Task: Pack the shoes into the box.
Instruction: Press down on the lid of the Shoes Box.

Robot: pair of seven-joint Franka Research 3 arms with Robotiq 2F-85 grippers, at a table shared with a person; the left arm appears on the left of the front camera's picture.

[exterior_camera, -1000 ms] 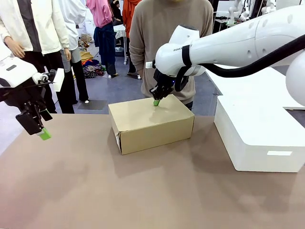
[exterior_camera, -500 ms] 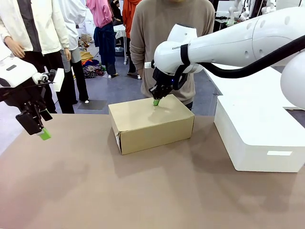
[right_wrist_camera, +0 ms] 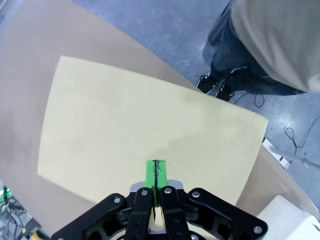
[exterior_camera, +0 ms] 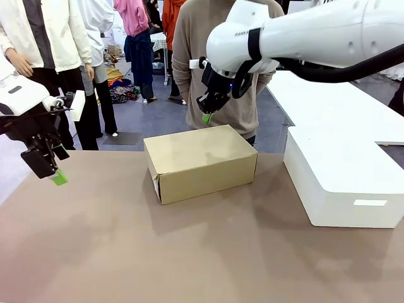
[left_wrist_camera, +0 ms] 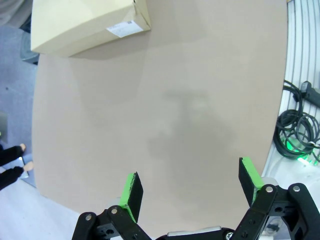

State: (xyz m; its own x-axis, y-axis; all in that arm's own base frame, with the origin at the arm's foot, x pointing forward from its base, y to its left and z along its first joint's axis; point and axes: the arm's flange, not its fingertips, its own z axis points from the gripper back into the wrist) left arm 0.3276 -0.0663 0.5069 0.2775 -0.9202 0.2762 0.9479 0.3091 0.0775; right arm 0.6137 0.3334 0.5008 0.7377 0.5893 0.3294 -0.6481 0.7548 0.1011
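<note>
The brown cardboard box [exterior_camera: 201, 161] stands on the table's far middle with its lid closed flat; the same box [right_wrist_camera: 145, 135] lies below my right gripper and its corner with a white label shows as the box [left_wrist_camera: 85, 22] far off in the left wrist view. The shoes are in view. My right gripper [exterior_camera: 206, 117] hangs shut and empty above the box's far edge, its green pads pressed together [right_wrist_camera: 156, 176]. At the table's left edge my left gripper [exterior_camera: 58, 177] hovers open, with its wide-spread fingers [left_wrist_camera: 131, 192] holding nothing over bare table.
A large white box [exterior_camera: 341, 173] stands at the right of the table. A person in a tan sweater [exterior_camera: 218, 57] stands just behind the brown box. The brown table [exterior_camera: 189, 252] stretches bare toward the near edge. Cables [left_wrist_camera: 300, 135] lie beyond the table edge.
My right gripper, still shut, has risen from the box lid to a spot above its far edge. The left arm has not moved.
</note>
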